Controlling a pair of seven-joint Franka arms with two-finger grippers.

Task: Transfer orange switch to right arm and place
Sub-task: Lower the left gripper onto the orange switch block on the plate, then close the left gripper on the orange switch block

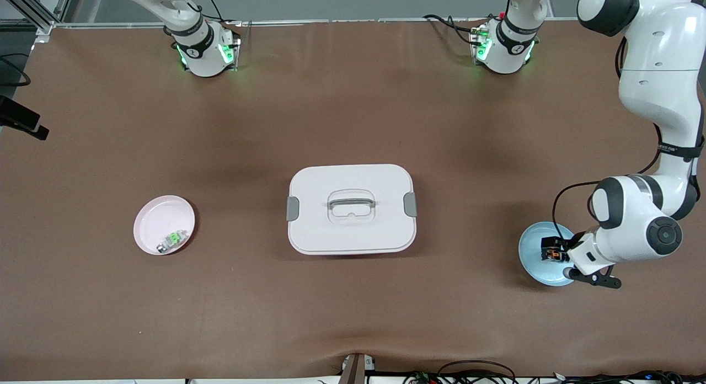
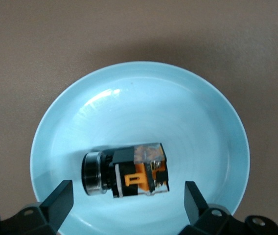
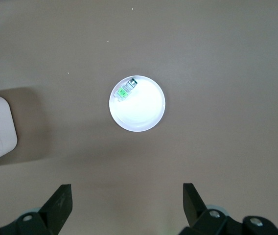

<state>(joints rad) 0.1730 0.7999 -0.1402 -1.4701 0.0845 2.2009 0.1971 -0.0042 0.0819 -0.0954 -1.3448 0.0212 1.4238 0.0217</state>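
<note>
A glossy glazed sheen is shown by the blue plate [image 2: 70, 112]; the counter [image 1: 353, 97] is covered in matt brown sheet; the orange switch [image 2: 139, 171] is ringed in shiny metal.

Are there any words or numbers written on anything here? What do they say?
No text here can be read.
Left arm: a black band near its elbow carries small white lettering, too small to read.
Orange switch in the blue plate: no writing shows.
Green-topped part in the pink plate: no writing shows.
White lidded box: plain, no label.
</note>
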